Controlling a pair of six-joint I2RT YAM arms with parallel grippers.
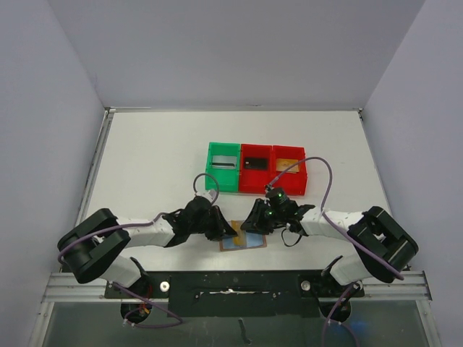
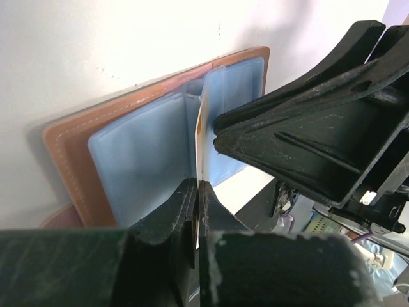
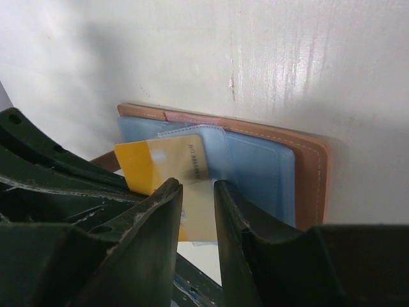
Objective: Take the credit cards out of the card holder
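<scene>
Tan leather bifold card holder open on desk | left hand pinches gold plastic card, I judge to free it | right hand slightly spread astride it.

White table with open card holder, three bins

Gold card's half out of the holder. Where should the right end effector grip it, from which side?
Grip the gold card on its bare end, sticking out of the blue sleeve, pinching the flat faces. Come from that exposed side, where the left end effector sits, and pull along the sleeve; the other end looks pocketed in the holder.
</scene>
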